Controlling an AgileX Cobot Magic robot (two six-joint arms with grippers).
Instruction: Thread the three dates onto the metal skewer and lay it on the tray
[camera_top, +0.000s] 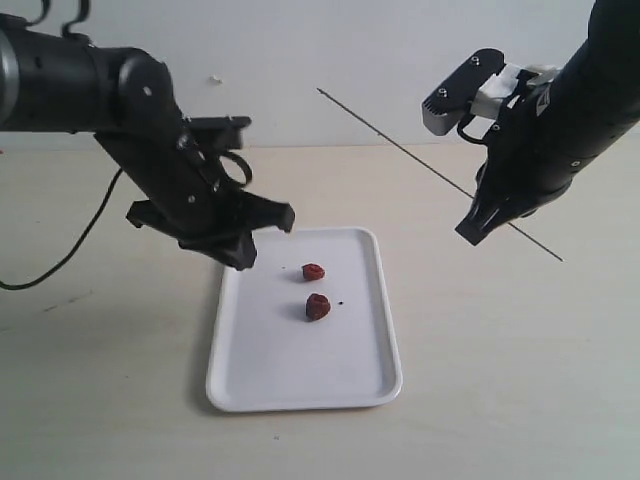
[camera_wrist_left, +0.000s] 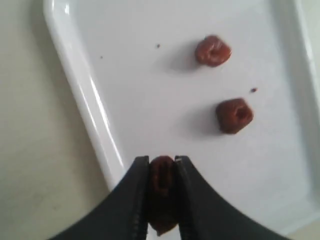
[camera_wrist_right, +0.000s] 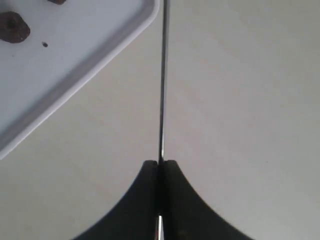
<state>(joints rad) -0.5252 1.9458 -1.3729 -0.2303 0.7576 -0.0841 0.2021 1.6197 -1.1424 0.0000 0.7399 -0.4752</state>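
The left claw (camera_wrist_left: 161, 162) is pinching one dark red-brown date (camera_wrist_left: 161, 192) between its two black fingers, which are drawn in narrow around the fruit. It is hovering over the rim of the white tray (camera_wrist_left: 85, 100), near one corner. Two more dates are lying loose on the tray beyond the claw's tips. One (camera_wrist_left: 234, 115) is nearer and the other (camera_wrist_left: 213, 50) is farther out. Both are well apart from the fingers and a little apart from each other. A tiny dark speck (camera_wrist_left: 253, 90) is sitting just beside the nearer one.

The right claw (camera_wrist_right: 160, 164) is gripping the thin metal skewer (camera_wrist_right: 163, 75), with its fingers pressed tight on the rod (no gap is showing between them). The long part of the skewer is running straight out past the fingertips, and a short part is sticking out behind them. This claw is holding the skewer in the air above the pale table (camera_wrist_right: 240, 100), off to one side of the tray. A corner of the tray is lying near the skewer's long part.
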